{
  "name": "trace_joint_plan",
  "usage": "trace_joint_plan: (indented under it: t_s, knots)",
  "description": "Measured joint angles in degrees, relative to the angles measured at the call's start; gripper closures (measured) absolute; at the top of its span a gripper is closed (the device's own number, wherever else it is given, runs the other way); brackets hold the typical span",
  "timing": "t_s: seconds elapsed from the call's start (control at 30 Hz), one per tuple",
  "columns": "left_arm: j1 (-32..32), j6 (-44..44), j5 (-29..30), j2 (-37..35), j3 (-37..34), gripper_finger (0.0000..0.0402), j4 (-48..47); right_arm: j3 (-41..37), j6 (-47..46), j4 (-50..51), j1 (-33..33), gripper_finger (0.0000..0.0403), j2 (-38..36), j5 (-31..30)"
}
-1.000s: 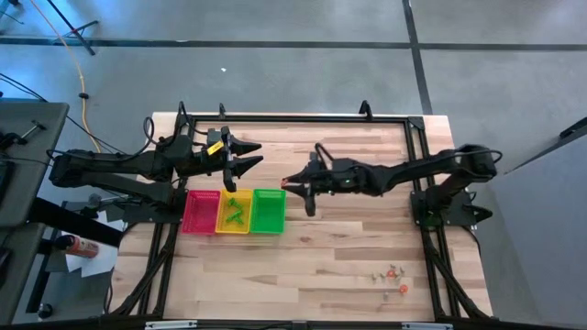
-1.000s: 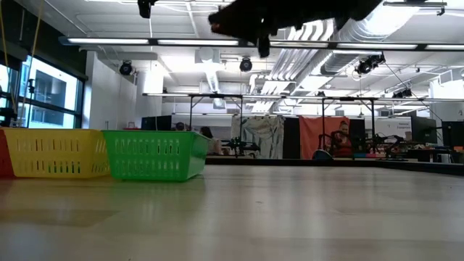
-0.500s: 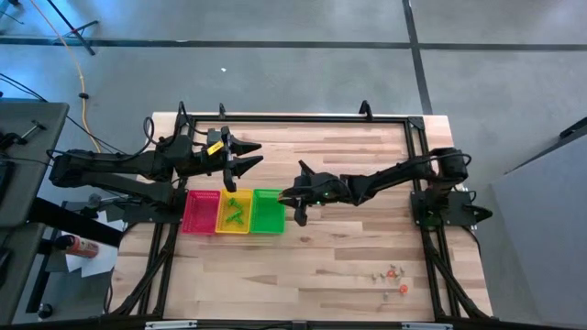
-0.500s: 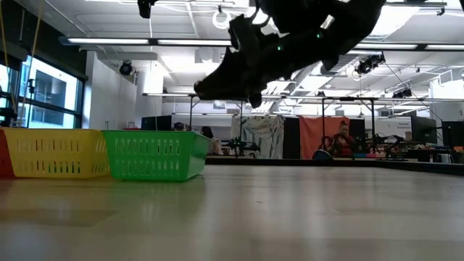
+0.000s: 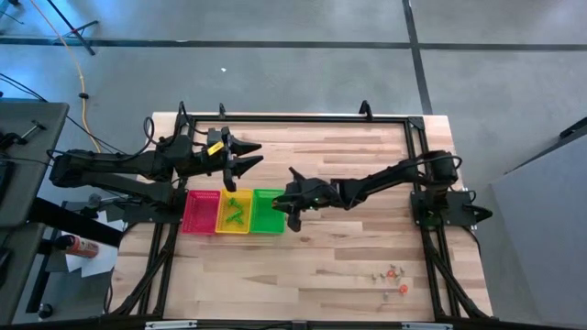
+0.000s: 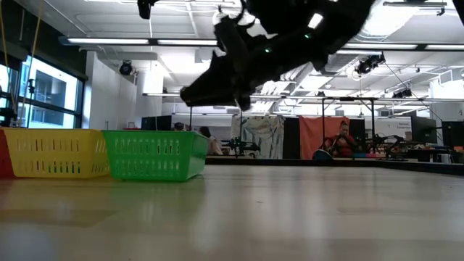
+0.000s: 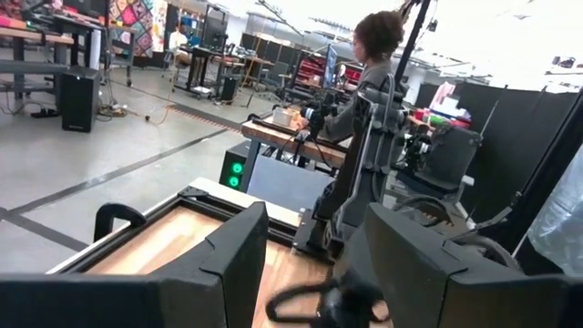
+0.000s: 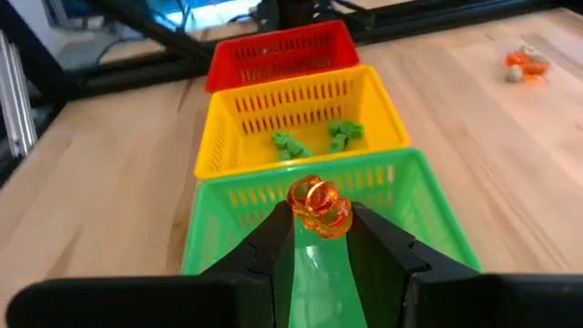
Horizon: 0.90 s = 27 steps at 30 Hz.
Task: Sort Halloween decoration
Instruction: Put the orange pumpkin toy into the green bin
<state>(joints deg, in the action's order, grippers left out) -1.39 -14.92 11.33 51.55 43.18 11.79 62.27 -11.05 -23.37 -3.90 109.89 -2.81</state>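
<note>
My right gripper hovers over the right end of the green tray and is shut on an orange trinket. In the low view it hangs tipped down above that tray. The green tray stands in a row with a yellow tray and a red one. Green trinkets lie in the yellow tray. More trinkets lie near the table's near right corner. My left gripper waits open, above the table beyond the trays. My right gripper pinches the orange trinket between its two fingertips. The fingers slant forward and down toward the table's left. The trinket is lifted clear above the green tray's inside.
A black frame runs round the table's far and side edges. Bare wood spreads between the trays and the loose trinkets. A person stands in the room beyond the table.
My right gripper has moved toward the table's left and somewhat nearer, from mid-table to above the green tray. It has tipped nose-down and come lower, carrying the orange trinket.
</note>
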Motion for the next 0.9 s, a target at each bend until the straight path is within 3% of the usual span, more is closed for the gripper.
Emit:
trace_joint_plan:
  t_s: [0.43,0.77,0.9]
  knots:
    - [0.0,0.0,0.0,0.0,0.0,0.0228,0.1,15.0,-0.8,21.4,0.7,0.0316,7.5,0.0]
    - [0.0,0.0,0.0,0.0,0.0,0.0228,0.0,17.6,-0.7,23.5,0.6,0.0316,8.6,0.1]
    - [0.0,0.0,0.0,0.0,0.0,0.0228,0.1,17.6,2.6,26.1,0.7,0.0316,6.6,2.9]
